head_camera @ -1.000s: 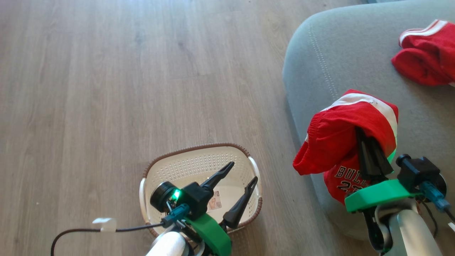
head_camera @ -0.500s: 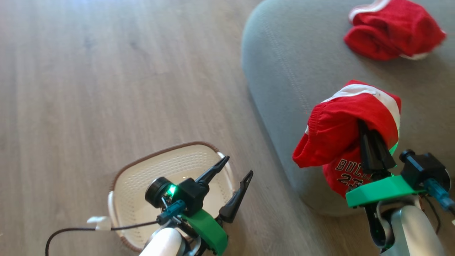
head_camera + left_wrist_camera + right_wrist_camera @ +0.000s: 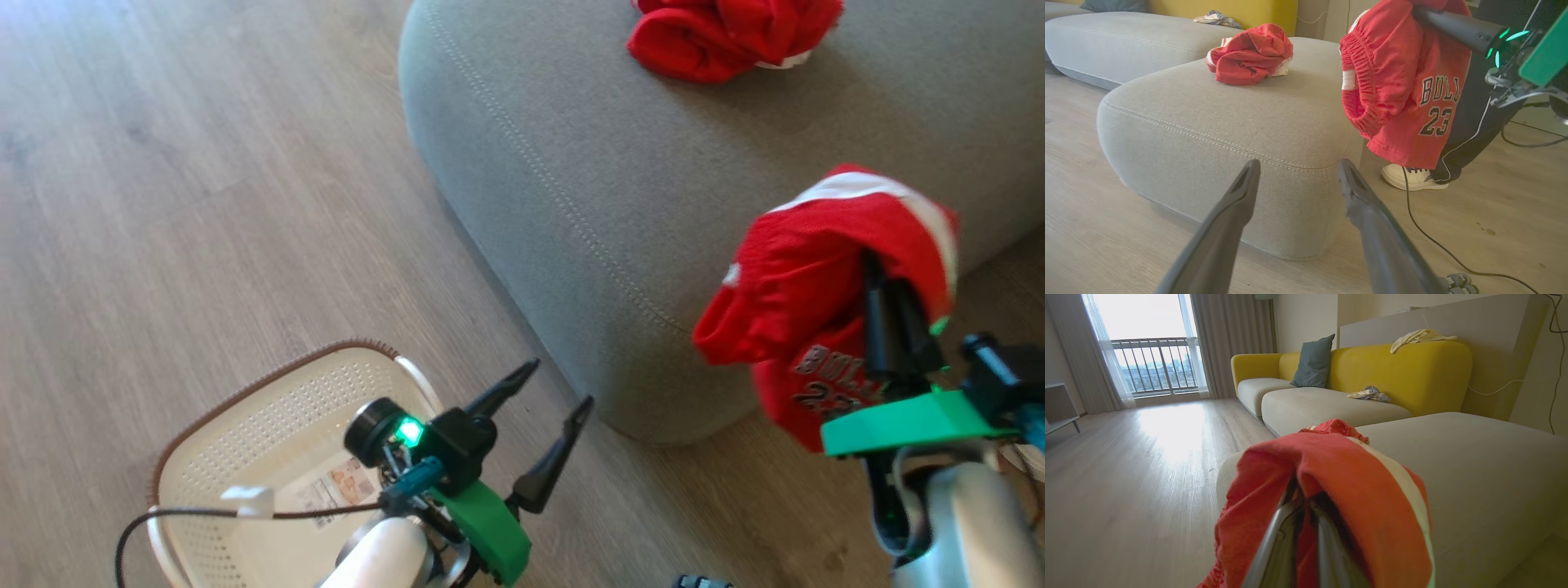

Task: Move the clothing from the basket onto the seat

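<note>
**Entry: numbered garment** point(image 3: 784, 327). Soft red knit with white stripe trim and black-and-white lettering over a 23.
- **Position:** it drapes over the right gripper point(image 3: 873, 269), whose fingers are clenched on it. Its long axis runs vertically, hem down.
- **Seat** point(image 3: 588, 163): lies ahead of that claw. Grey-green upholstery, rounded corner, pale stitched seam, with a broad bare top.
- **Second garment** point(image 3: 727, 33): lies crumpled on the seat, well beyond the claw.
- **Left gripper** point(image 3: 562, 382): released and holding nothing, over plank floor point(image 3: 204, 204).
- **Basket** point(image 3: 269, 371): oval, perforated, just behind the left gripper.
</note>
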Robot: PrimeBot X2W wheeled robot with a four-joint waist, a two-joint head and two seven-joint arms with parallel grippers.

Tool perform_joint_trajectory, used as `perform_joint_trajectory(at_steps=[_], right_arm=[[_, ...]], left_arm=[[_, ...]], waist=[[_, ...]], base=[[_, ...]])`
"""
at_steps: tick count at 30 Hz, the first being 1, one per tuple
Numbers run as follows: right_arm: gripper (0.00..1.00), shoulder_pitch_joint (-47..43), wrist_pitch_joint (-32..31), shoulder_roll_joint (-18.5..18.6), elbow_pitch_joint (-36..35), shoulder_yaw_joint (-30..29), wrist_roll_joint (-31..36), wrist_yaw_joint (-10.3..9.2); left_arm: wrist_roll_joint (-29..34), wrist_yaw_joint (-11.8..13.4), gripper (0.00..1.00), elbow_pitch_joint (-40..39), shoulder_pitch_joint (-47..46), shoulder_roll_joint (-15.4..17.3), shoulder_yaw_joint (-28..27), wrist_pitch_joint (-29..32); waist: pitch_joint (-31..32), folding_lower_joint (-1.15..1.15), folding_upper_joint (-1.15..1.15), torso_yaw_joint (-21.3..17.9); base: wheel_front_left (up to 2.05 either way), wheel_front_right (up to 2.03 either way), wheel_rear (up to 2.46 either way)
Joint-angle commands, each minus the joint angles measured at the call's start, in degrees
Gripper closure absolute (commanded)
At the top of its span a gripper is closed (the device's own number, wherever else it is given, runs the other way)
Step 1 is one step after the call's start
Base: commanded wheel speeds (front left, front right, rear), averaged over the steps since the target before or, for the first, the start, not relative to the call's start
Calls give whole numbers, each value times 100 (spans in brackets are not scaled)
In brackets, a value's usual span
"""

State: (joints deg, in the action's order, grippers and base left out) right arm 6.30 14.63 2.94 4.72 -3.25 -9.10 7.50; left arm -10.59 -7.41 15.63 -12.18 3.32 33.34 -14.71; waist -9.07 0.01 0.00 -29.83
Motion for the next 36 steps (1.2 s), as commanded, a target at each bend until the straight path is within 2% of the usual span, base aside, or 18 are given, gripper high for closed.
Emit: perform_joint_trajectory(at_steps=[1,9,21,26,30,36], right_arm=[[100,34,37,0,-298,-5,43,-1],[100,-287,37,-5,-623,-483,-71,-1],[100,-252,37,-5,-703,-529,-38,-1],[100,93,37,37,-773,-392,195,-1],[100,598,37,224,-738,-345,187,-1],[100,1620,37,663,-527,-230,117,-1]], left_arm=[[-50,-8,0,-128,-329,-10,-68,-29],[-232,-8,0,-24,-620,-23,233,-29],[-277,-8,0,-11,-615,-29,207,-29],[-163,-8,0,-63,-485,-31,7,-29],[-28,-8,0,-357,-483,15,-143,-29],[169,-8,0,-605,-461,292,-125,-29]], waist=[[-29,-1,0,-76],[-52,-1,0,-125],[9,-1,0,-92],[-32,-1,0,-106],[-309,-1,0,-124],[-874,-1,0,-153]], base=[[0,0,0],[0,0,0],[0,0,0],[0,0,0],[0,0,0],[0,0,0]])
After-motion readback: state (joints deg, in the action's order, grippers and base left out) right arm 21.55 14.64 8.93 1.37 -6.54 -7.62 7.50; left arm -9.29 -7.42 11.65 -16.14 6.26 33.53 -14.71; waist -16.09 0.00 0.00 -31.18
